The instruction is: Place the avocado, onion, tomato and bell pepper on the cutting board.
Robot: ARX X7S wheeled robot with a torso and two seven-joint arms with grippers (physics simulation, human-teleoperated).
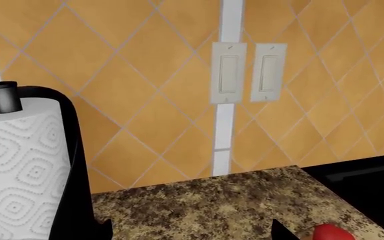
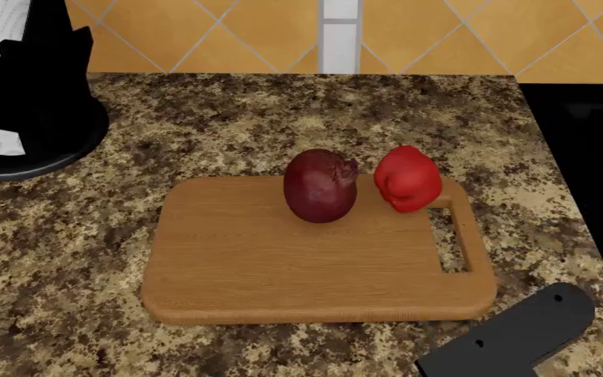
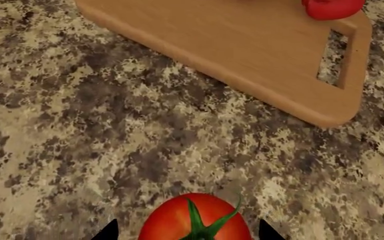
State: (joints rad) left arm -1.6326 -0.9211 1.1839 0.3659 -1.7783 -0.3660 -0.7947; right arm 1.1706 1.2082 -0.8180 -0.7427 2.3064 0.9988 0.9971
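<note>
- I am looking down my right wrist camera at the tomato [image 3: 195, 220], which is sitting between the two dark fingertips [image 3: 107, 231] of the right gripper [image 3: 186, 231]; only the tips are showing, one on each side of the fruit, and I cannot tell whether they are pressing on it or standing just clear.
- The tomato is hanging over or resting on the counter [image 3: 78, 125], well short of the board [image 3: 205, 40]; which of the two, this view is not telling me.
- The same camera is catching the bell pepper [image 3: 331, 7] at the board's handle end, beside the slot.
- The head camera is showing what the wrist cannot: the onion [image 2: 320, 186] is standing on the board [image 2: 280, 259] with the pepper [image 2: 407, 179] just beside it, near the far edge.
- That view is missing the tomato altogether; only a dark piece of the right arm [image 2: 517, 334] is poking in at the near corner.
- The left gripper [image 1: 192, 231] is showing only two dark tips, apart with nothing between them.
- Its camera is facing the tiled wall [image 1: 145, 75], with two switches [image 1: 249, 72], a paper towel roll [image 1: 22, 170] and a sliver of the pepper [image 1: 335, 232].
- The avocado is not showing in any view.
</note>
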